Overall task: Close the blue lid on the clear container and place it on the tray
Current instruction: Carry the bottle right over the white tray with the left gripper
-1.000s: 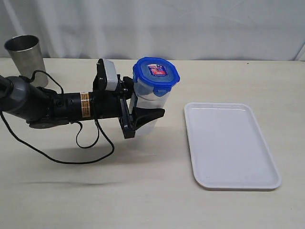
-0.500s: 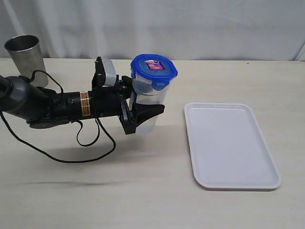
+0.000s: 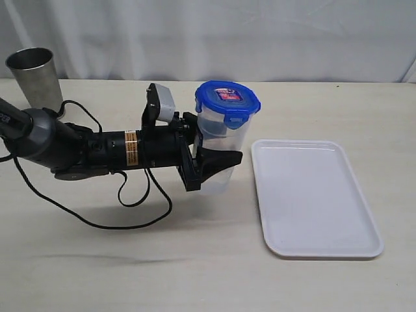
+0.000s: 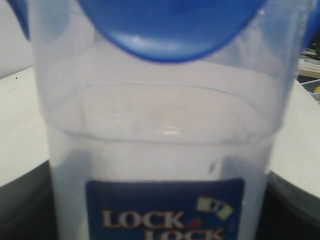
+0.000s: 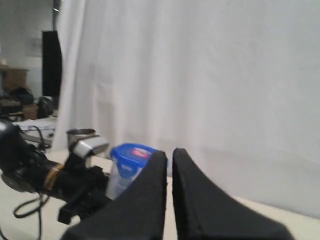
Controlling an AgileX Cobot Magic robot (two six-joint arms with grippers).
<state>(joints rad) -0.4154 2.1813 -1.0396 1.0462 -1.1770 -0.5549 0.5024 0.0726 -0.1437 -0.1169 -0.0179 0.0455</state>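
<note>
1. Here's the left tool [image 3: 218,153], clamped across the lower half of the clear container [image 3: 224,140]. The container is at centre frame in the exterior view, just left of the tray [image 3: 260,195] and not yet over it. It's a low grip on a tall, smooth body, so I judge the top could swing or pivot between the jaws if the arm jerks.
2. The blue lid [image 3: 227,101] sits on the container's mouth. I cannot tell whether its snap tabs are latched. If they aren't, a bump could pop it loose.
3. Watch the tray's raised rim. If the base is carried too low, it could clip the rim. That would shove the tray along the counter [image 3: 195,266] or tip the container.
4. The set-down is risky too. The container is tall and narrow, so if it's released tilted or early it probably topples.
5. A black cable [image 3: 140,207] hangs in a loop beneath the arm. It could drag or snag as the arm reaches right.
6. The right tool [image 5: 169,156] shows only in its own wrist view, with its jaws almost together and nothing between them. It's well apart from the action, so it's a small worry.
7. The steel cup [image 3: 32,75], upper left, is far from the route.
</note>
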